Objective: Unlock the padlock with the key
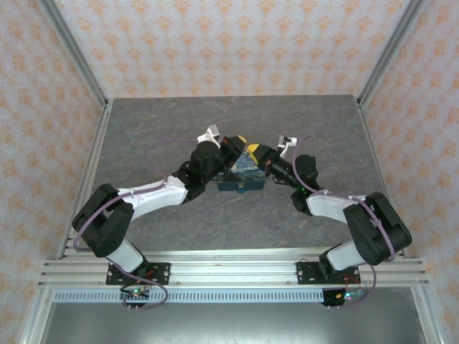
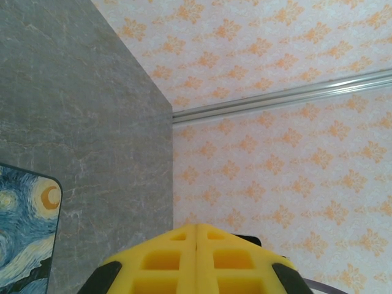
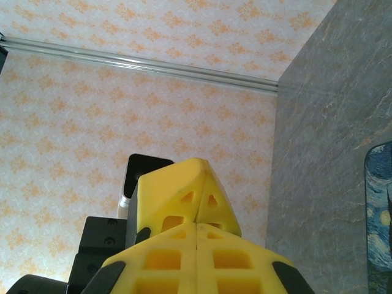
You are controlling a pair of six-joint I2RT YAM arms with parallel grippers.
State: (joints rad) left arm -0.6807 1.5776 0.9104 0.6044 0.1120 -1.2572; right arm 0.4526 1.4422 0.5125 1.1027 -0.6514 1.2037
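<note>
Grey surface (image 1: 150, 136), starry-print pad (image 1: 237, 172) centre. Above pad, my left pincer (image 2: 196, 229) and right pincer (image 3: 196, 228) were clamped narrow, nothing between. Best next: open fully, approach squarely.

A box (image 1: 240, 185) with a swirling blue-and-yellow printed lid lies at the middle of the grey stone-look table (image 1: 158, 129), well clear of every edge. Walls (image 1: 237, 43) papered in an orange pattern, with metal rails (image 1: 75, 50), stand along its far and side edges.

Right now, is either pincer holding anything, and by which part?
Nothing is held: the left pincer and the right pincer are both shut flat on themselves, with nothing between.
</note>
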